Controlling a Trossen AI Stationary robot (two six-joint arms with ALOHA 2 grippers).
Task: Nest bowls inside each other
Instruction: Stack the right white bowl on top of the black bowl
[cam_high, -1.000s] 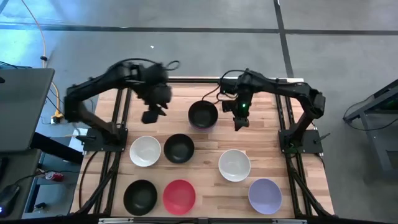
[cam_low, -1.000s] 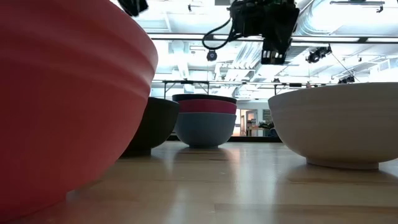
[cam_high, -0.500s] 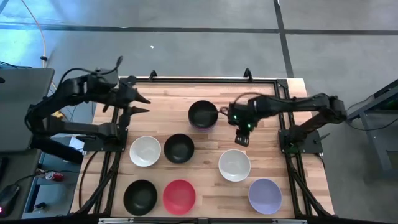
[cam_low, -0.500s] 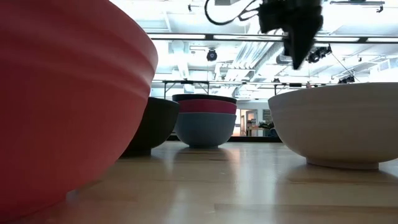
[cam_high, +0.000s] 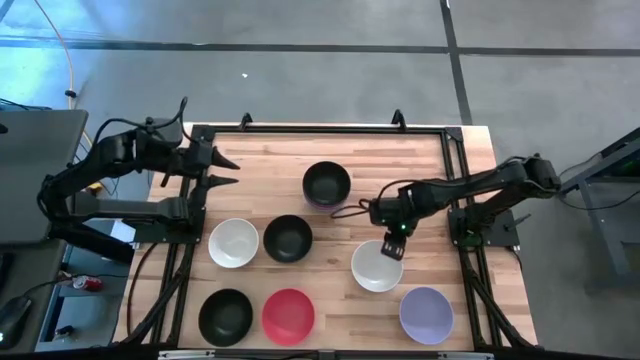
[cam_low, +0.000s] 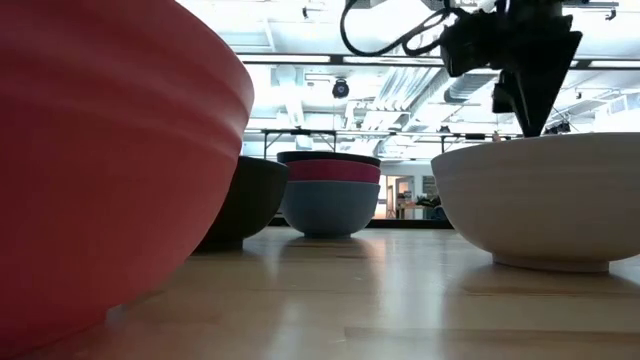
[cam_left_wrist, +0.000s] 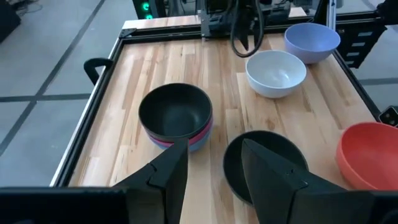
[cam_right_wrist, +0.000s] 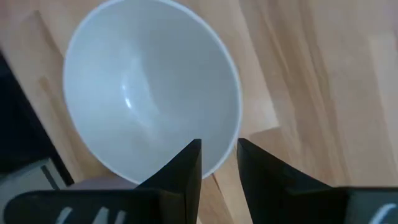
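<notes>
A black bowl nested in a magenta and a blue one forms a stack at the far middle, also in the low view. My right gripper is open and points down over the far rim of a white bowl. In its wrist view one finger stands inside that rim and one outside; I see no touch. My left gripper is open and empty at the far left, also in its wrist view.
Resting on their bases are a second white bowl, a black bowl, another black bowl, a red bowl and a lavender bowl. A black frame rail runs along the table's far edge.
My left gripper has drawn back from beside the stack toward the table's far left corner. My right gripper has gone from beside the stack toward the near edge and down, until its fingers reach the white bowl's far rim. No bowl has moved.
</notes>
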